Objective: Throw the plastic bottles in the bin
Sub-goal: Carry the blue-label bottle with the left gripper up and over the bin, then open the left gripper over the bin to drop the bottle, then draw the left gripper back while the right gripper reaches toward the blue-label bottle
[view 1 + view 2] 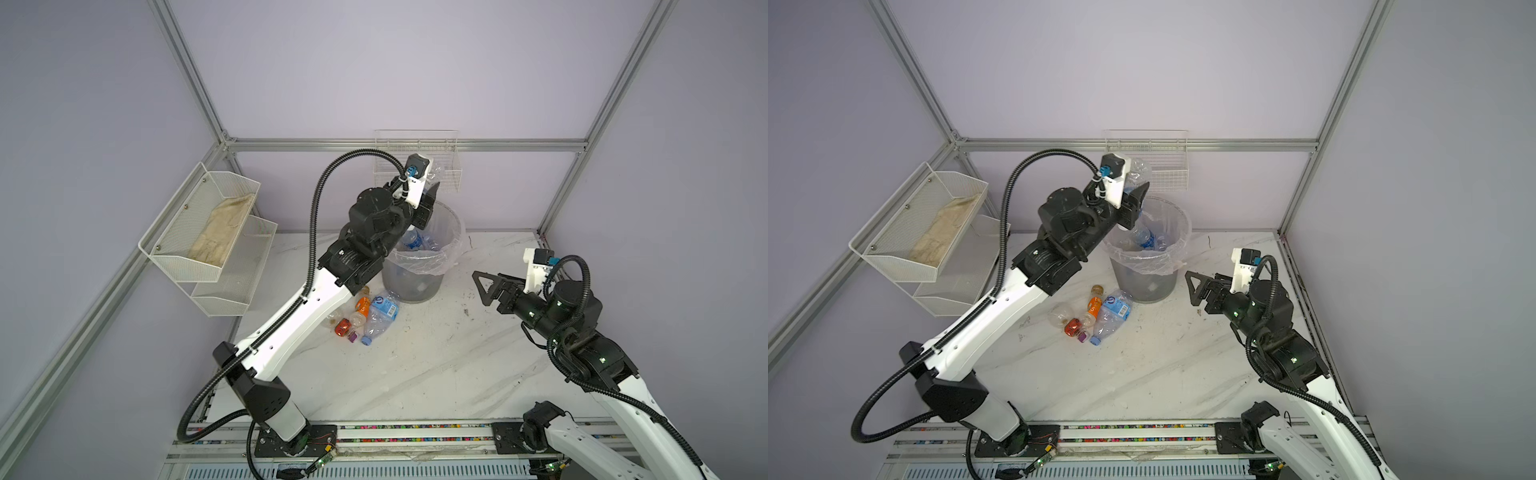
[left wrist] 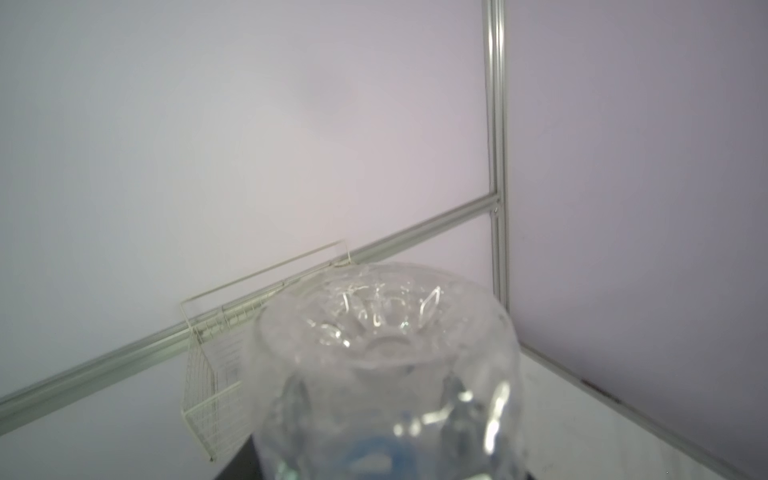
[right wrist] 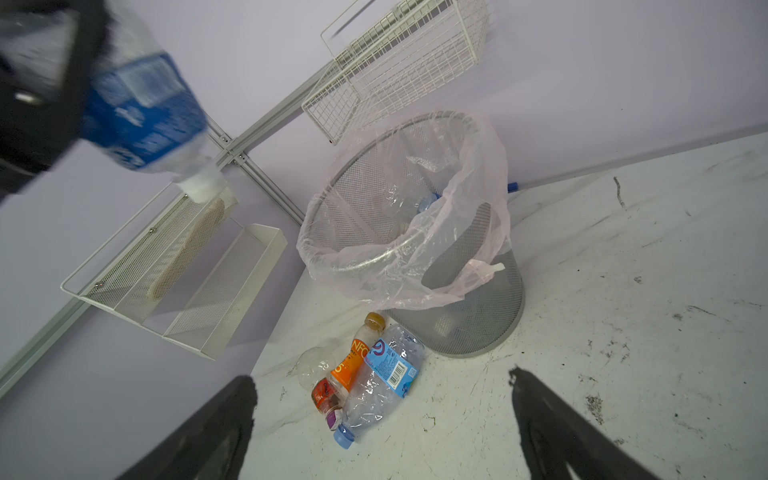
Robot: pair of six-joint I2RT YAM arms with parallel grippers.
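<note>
Blue-labelled bottle (image 3: pixel 141 112) cap-down above the bin (image 1: pixel 415 286), between left gripper (image 1: pixel 428 203) jaws; clamped or letting go, cannot tell. Drop step in hand. Next, likely: fetch from bottles (image 1: pixel 368 311) on table (image 1: pixel 436 374) beside bin. Right gripper (image 1: pixel 482 289) spread, empty.

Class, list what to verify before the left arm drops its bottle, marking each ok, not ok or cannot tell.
1. Held bottle cap end down: ok.
2. Its position over the bin mouth, not the rim: cannot tell.
3. Left gripper grip: cannot tell.
4. Liner leaves the mouth open: ok.
5. Right gripper open, apart from the bin: ok.
6. Table cleared: not ok, bottles lie beside the bin.
</note>
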